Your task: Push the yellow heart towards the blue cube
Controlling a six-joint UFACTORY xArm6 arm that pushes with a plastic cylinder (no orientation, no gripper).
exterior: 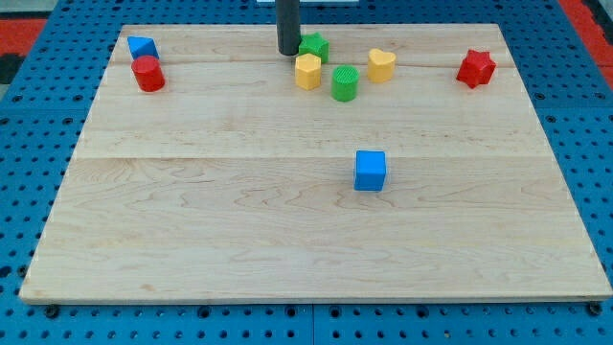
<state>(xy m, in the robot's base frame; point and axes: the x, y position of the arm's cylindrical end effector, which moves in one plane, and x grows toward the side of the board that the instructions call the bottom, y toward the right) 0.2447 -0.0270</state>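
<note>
my tip (288,52) near desk (287,249) top edge, just left of green block (314,46). no hand on this rod; nothing held. yellow heart (381,65) right of green cylinder (345,83), well above blue cube (370,171).

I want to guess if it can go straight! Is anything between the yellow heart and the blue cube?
No, nothing visible. The yellow heart has bare board down to the blue cube. The green cylinder sits just left of that path. My tip is farther left.
</note>
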